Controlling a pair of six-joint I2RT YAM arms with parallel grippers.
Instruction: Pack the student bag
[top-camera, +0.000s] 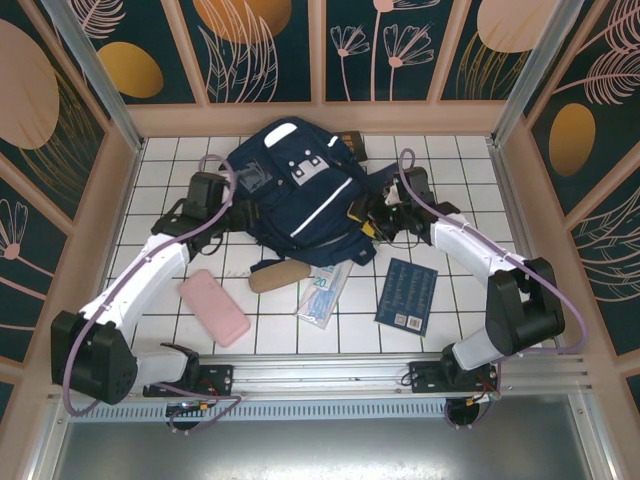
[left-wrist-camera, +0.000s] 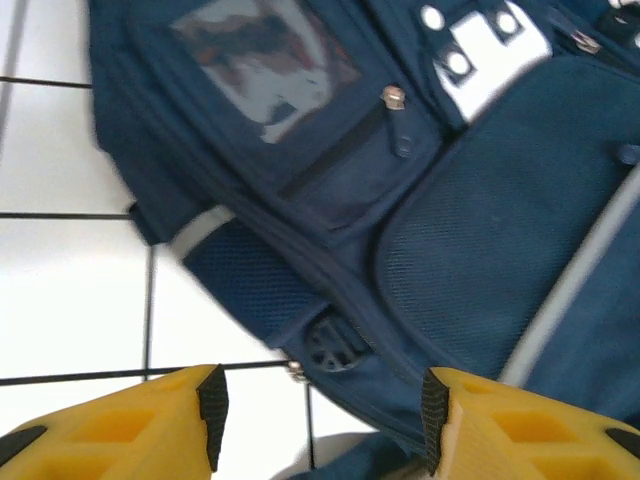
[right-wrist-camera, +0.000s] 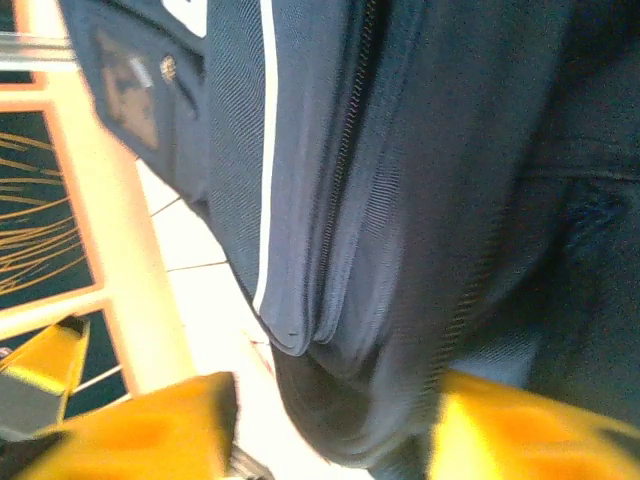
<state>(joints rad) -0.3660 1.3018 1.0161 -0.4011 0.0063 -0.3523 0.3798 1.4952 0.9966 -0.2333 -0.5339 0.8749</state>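
Print on the blue book (top-camera: 407, 294) is too small to read.

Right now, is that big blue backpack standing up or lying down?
Lying down. The student bag rests flat on the tiled table, its front pockets and white stripe facing up.

Both arms (top-camera: 140, 280) (top-camera: 470, 245) reach forward with jaws parted.

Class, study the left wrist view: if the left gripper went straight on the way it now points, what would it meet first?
Most likely the large navy blue fabric backpack, near its black plastic buckle, though depth is unclear.
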